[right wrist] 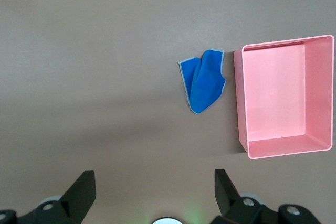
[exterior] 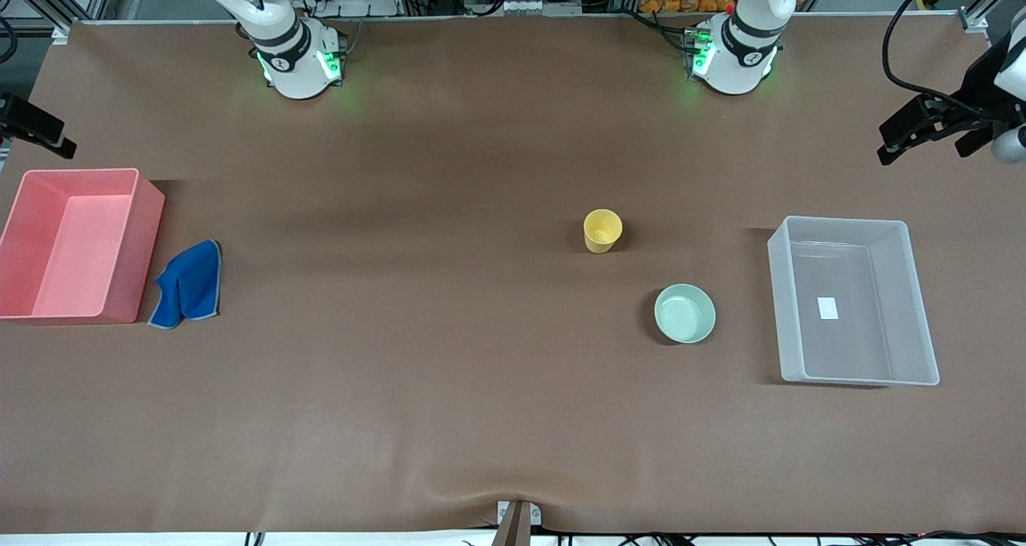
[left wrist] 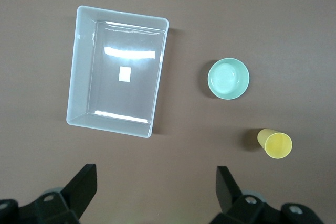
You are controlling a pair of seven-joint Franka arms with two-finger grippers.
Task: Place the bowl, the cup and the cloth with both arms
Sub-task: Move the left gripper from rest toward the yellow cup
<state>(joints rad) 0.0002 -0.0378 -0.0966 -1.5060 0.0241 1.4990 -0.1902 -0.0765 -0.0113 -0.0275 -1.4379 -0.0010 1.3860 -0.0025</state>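
The bowl (exterior: 684, 313), the cup (exterior: 602, 230) and the cloth (exterior: 187, 285) all lie on the brown table (exterior: 449, 386), none yet in a bin. The bowl sits near the clear bin (exterior: 854, 299) toward my left arm's end, with the cup farther from the front camera and apart from it. The cloth lies crumpled just beside the pink bin (exterior: 76, 244) at my right arm's end.

My left gripper (left wrist: 155, 190) hangs high over the table by the clear bin, fingers spread wide and holding nothing. My right gripper (right wrist: 155, 190) hangs the same way over the table near the cloth, released and empty. Both arms are moving slowly.

The risks I see: the bowl is shallow and smooth, so pinching its rim could let it slip or tip. The cup is light and tapered; a finger touching it off-centre would likely knock it over and send it rolling. The cloth is so close to the pink bin's wall that my right fingers might strike or shove the bin, or catch only one fold.
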